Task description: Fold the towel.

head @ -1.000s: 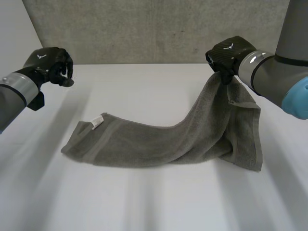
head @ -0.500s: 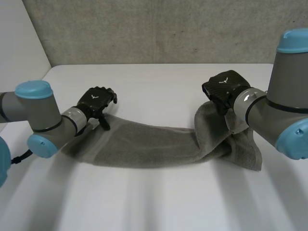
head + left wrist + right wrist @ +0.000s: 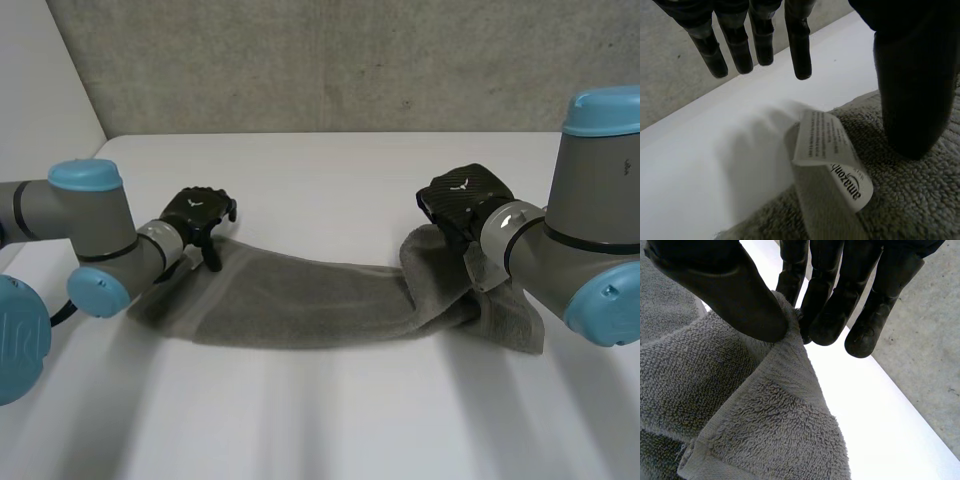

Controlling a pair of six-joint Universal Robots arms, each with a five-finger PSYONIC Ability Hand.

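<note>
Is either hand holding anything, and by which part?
The right hand pinches the towel by its edge, at its right end, between thumb and fingers. The left hand holds nothing, its fingers straight by the label corner.

The left arm (image 3: 105, 240) reached in low from its own side, and the left hand (image 3: 197, 212) at its end sat palm-down, its fingers (image 3: 757, 42) straight and held apart from the thumb (image 3: 910, 85), whose tip pointed down at the towel (image 3: 300, 300). The right arm (image 3: 590, 200) stood tall on the opposite side with its forearm angled inward. The right hand (image 3: 462, 200) hung fingers-down, with thumb (image 3: 730, 290) and fingers (image 3: 825, 300) closed together in a pinch on a raised corner of the towel.
</note>
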